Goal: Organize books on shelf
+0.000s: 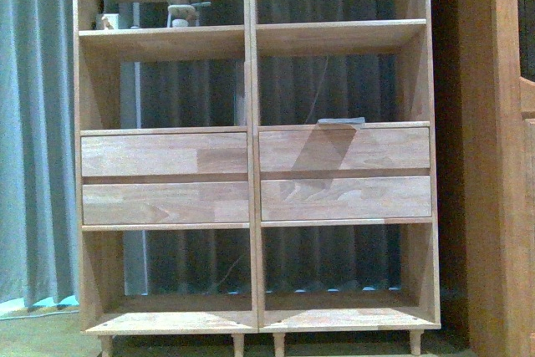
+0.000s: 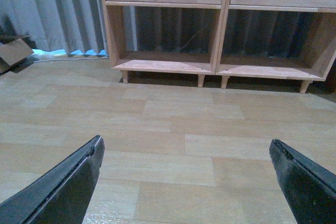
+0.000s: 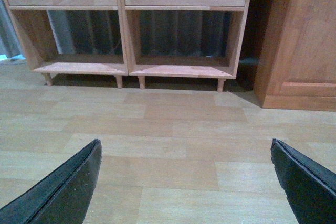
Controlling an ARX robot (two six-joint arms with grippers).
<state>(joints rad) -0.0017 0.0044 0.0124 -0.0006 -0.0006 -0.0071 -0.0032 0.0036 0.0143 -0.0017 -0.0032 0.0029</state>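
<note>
The light-wood shelf (image 1: 251, 131) fills the front view, with open cubbies above and below four plank drawer fronts (image 1: 344, 150). A thin teal-edged book (image 1: 341, 121) lies flat on the plank above the upper right drawer front. The white illustrated paperbacks are out of view. Neither arm shows in the front view. My left gripper (image 2: 186, 153) is open and empty, low over the wood floor, facing the shelf's bottom cubbies (image 2: 215, 51). My right gripper (image 3: 186, 153) is open and empty too, facing the same bottom cubbies (image 3: 131, 40).
Small wooden objects (image 1: 180, 2) stand in the top left cubby. A darker wooden cabinet (image 3: 299, 40) stands right of the shelf, also in the front view (image 1: 501, 165). Grey curtains (image 1: 38, 123) hang on the left and behind. A cardboard piece (image 2: 13, 53) lies on the floor at the left.
</note>
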